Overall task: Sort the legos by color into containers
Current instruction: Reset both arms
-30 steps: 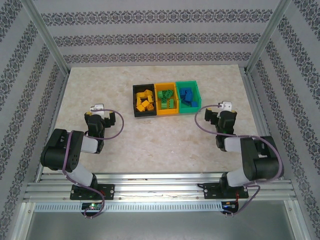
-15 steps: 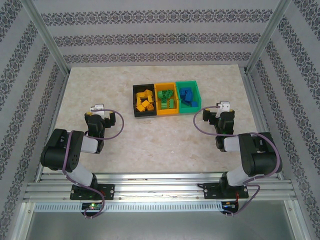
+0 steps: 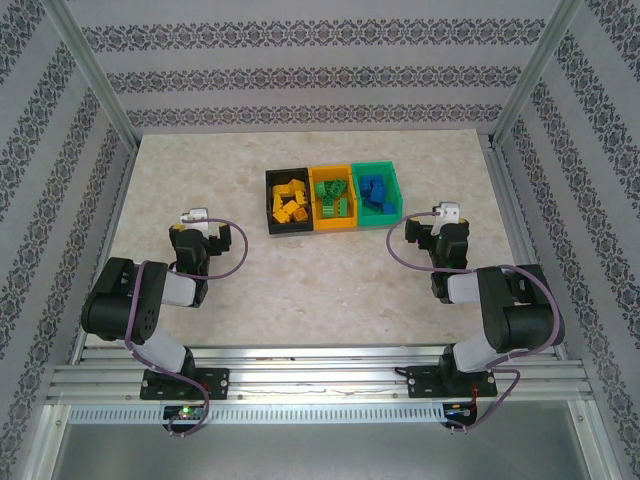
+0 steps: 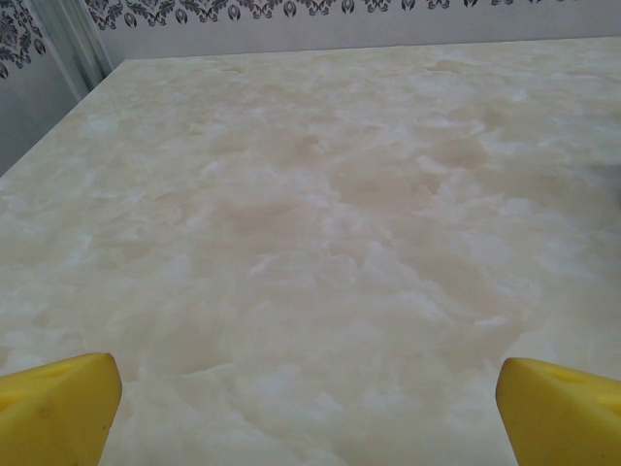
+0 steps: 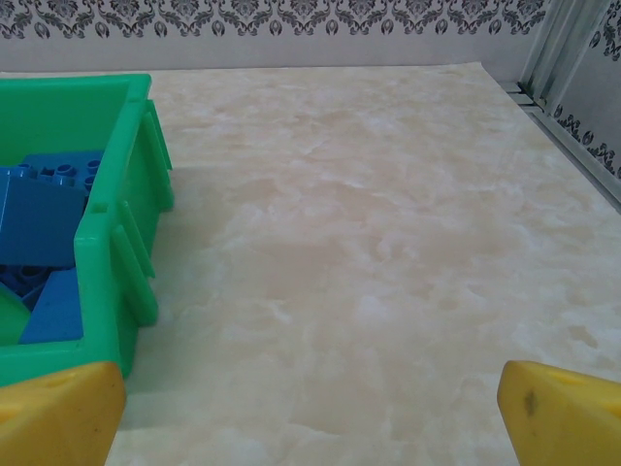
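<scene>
Beige marbled tabletop (image 3: 320, 290), softly and evenly lit. Walls (image 3: 310, 75) on three sides papered in grey damask bands. Aluminium posts (image 3: 92, 75) at back corners; metal rails (image 3: 320, 372) along the near edge.

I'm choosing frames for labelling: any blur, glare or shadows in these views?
Top view: even light, no glare, bricks tiny but distinct. Left wrist view: table evenly lit, left fingers soft-edged. Right wrist view: green bin casts a soft shadow rightward; right fingers soft-edged.
</scene>
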{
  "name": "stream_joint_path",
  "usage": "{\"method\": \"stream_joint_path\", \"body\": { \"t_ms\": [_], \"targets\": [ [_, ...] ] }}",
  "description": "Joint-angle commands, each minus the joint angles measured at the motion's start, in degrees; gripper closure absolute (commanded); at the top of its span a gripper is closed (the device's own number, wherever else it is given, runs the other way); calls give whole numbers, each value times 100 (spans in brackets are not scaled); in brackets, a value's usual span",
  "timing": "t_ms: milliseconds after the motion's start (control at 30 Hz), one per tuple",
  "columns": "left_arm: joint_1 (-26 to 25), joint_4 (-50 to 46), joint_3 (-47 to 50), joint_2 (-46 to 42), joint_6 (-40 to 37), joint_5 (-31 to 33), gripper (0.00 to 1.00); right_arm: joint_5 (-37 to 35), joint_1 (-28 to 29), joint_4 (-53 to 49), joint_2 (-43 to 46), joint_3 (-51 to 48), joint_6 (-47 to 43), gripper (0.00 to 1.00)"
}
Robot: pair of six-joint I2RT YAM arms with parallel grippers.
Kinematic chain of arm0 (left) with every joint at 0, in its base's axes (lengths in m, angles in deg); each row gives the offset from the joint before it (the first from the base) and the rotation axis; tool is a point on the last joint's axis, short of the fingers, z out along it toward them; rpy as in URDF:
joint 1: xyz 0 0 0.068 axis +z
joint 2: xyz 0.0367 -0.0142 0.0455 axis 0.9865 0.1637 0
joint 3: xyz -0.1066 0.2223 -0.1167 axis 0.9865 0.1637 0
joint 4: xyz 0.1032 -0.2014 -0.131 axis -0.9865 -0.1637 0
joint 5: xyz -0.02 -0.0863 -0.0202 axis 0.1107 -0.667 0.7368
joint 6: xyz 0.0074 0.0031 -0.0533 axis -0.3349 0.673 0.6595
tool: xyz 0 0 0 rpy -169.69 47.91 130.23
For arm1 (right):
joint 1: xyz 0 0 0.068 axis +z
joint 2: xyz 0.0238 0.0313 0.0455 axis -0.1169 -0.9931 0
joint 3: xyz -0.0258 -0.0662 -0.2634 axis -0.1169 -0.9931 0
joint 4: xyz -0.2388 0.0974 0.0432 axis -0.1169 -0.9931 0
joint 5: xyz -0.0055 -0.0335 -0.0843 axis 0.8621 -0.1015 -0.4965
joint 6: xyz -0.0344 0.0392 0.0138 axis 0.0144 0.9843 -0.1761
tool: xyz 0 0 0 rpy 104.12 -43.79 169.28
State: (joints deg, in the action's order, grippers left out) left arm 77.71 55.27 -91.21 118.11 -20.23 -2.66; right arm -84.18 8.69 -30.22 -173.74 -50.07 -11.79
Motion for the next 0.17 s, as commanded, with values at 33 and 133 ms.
{"method": "stream_joint_path", "body": {
  "t_ms": [33, 133],
  "targets": [
    [56, -36, -100, -43, -9, -48, 1, 124, -39, 209, -34, 92, -53, 2],
    [55, -39, -100, -42, -10, -49, 1, 131, -42, 217, -29, 83, -51, 2]
  ]
}}
